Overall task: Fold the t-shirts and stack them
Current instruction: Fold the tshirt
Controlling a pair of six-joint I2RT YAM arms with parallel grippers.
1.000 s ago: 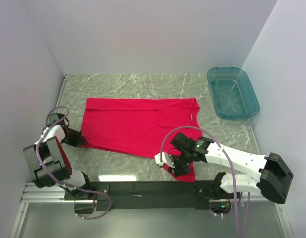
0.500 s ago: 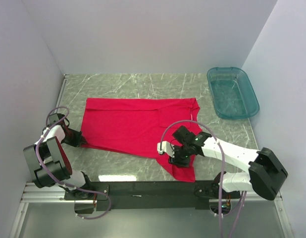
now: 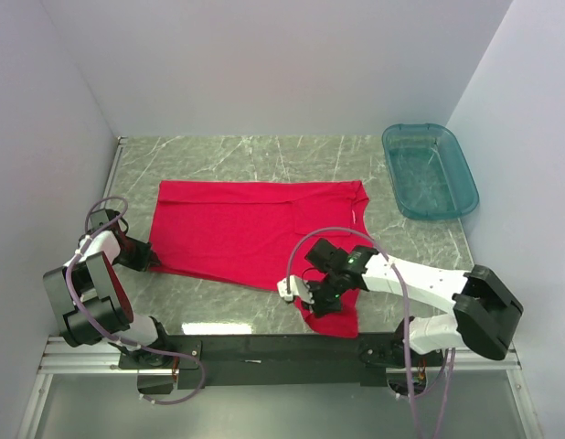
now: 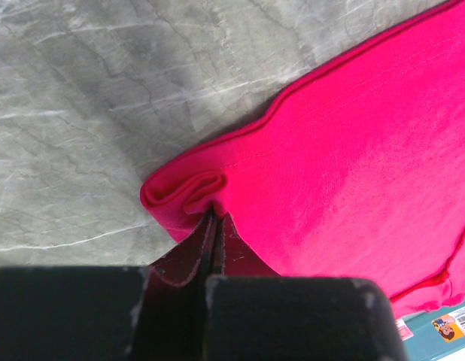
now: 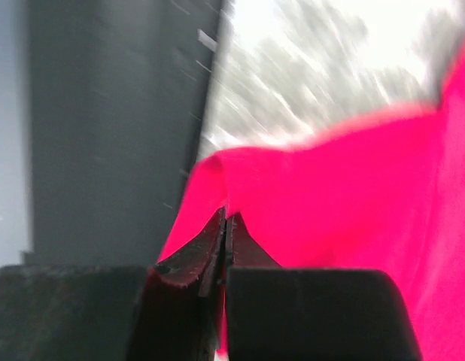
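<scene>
Right wrist view motion-blurred, right gripper (image 5: 225, 219) pinched shut on red t-shirt (image 5: 353, 195) edge, left gripper (image 4: 215, 218) clamped on bunched corner, teal tub (image 4: 436, 331) fully visible from above.

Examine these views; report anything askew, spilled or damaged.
Nothing spilled or damaged. The plain red cotton t-shirt lies uneven: one flap trails to the near edge of the grey marbled table, pinched in the right claw; its left corner is bunched in the left claw.
</scene>
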